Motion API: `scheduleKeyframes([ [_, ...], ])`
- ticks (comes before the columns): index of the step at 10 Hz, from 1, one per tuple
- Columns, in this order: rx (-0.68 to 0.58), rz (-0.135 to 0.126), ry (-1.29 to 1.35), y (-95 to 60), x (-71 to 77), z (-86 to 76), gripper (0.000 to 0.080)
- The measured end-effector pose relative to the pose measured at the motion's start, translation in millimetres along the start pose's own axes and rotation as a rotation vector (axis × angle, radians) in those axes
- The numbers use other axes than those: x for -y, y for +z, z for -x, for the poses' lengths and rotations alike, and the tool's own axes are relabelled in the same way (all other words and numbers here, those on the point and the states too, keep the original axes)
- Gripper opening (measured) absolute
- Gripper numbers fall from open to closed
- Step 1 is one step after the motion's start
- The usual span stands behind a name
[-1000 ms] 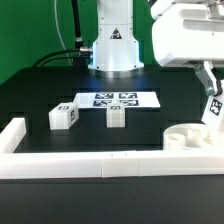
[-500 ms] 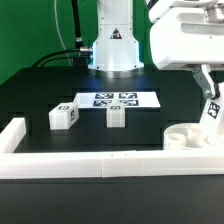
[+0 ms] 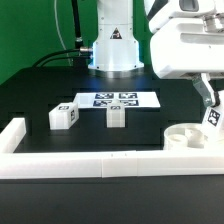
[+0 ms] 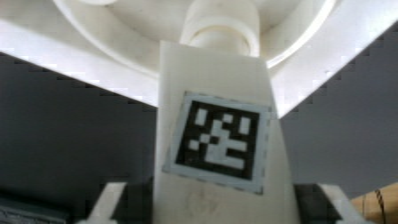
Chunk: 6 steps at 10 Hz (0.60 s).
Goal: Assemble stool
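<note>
The round white seat disc (image 3: 190, 136) lies at the exterior view's right, against the white rail. My gripper (image 3: 208, 102) is shut on a white tagged leg (image 3: 212, 116) and holds it tilted just above the seat's far right part. In the wrist view the leg (image 4: 217, 120) runs from between my fingers (image 4: 111, 200) down to the seat (image 4: 125, 30), its round peg end at a socket hole. Two more legs (image 3: 63, 116) (image 3: 117, 114) lie on the black table at the left and middle.
The marker board (image 3: 116, 99) lies flat behind the middle leg. A long white rail (image 3: 90, 161) borders the table's front and turns back at the left. The robot base (image 3: 112, 45) stands at the back.
My gripper and the held leg have moved slightly down, closer over the seat. The other legs and the seat have not moved.
</note>
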<state>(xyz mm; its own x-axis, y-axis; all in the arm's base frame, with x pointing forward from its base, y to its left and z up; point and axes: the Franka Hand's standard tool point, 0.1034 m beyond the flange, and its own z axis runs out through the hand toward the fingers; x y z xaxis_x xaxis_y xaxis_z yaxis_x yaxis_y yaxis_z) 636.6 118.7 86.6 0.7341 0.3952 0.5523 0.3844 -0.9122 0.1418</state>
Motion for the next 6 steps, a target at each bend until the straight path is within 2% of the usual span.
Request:
scheduleKeyframes([
  [2,-0.032,0.010,0.008,-1.2,0.2,1.6,0.0325],
  [5,-0.027,0.009,0.009,-0.7,0.1,2.1,0.0325],
  [6,-0.027,0.009,0.008,-0.7,0.1,2.2,0.0485],
])
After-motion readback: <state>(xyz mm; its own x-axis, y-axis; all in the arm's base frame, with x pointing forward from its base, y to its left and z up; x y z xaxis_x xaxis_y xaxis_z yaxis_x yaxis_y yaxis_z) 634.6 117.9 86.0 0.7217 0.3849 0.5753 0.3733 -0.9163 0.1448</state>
